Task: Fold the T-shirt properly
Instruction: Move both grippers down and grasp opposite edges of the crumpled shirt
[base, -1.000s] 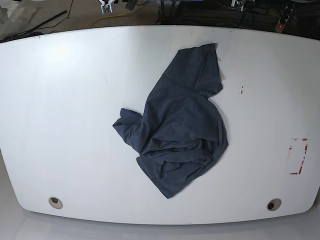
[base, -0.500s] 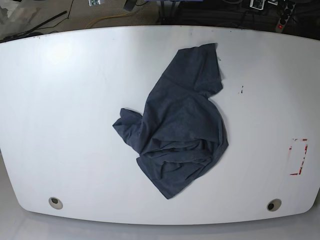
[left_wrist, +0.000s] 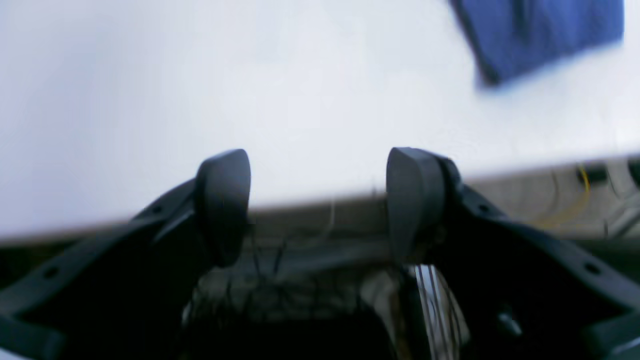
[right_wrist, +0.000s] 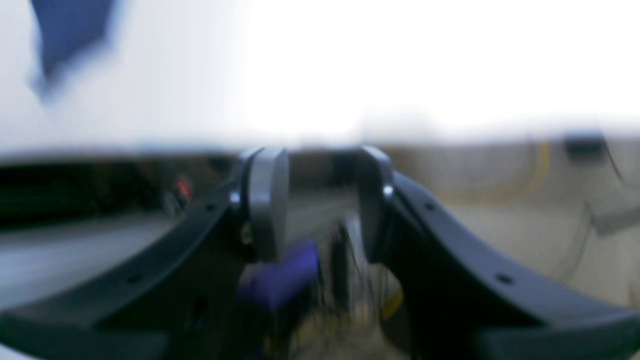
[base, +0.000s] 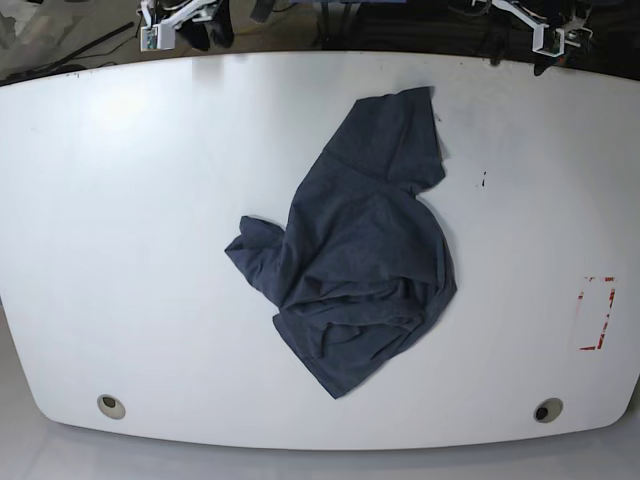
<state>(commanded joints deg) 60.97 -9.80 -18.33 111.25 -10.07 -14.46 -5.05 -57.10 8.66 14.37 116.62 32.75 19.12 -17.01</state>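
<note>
T-shirt (base: 357, 262): lay crumpled at mid-table (base: 120, 250), long axis running from the near hem to the far right sleeve. Left gripper (left_wrist: 318, 200) stood wide and empty, right gripper (right_wrist: 318, 202) narrower and empty, both beyond the far edge. All the views showed the jaws; the base view showed the whole garment.

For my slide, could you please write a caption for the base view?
Crumpled dark T-shirt lying mid-table, unfolded, both arms at the far edge.

A robotics lab: a white table (base: 120, 250) with cables (base: 215, 38) and a power strip (base: 568, 28) on the floor at 12 o'clock.
</note>
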